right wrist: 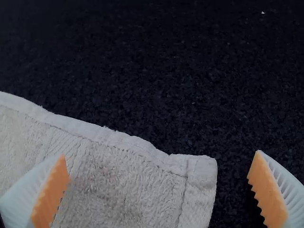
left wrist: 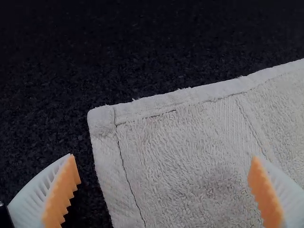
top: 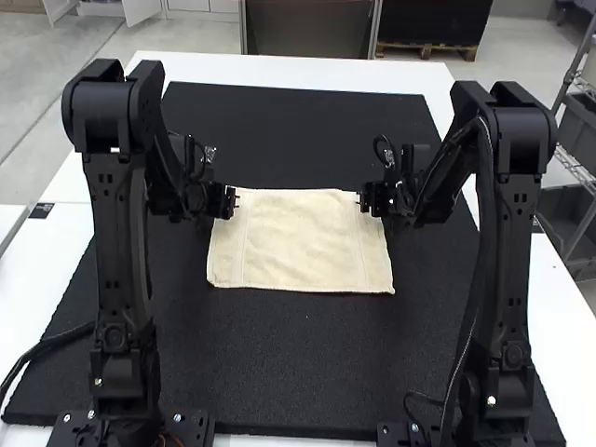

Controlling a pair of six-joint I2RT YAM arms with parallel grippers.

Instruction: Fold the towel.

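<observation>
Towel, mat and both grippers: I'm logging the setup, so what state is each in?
Towel: spread flat on the mat, not bunched.
Left gripper: open, at the towel's far left corner, not gripping it.
Right gripper: open, at the far right corner, not gripping it.
Black mat: lying flat on the table.
</observation>
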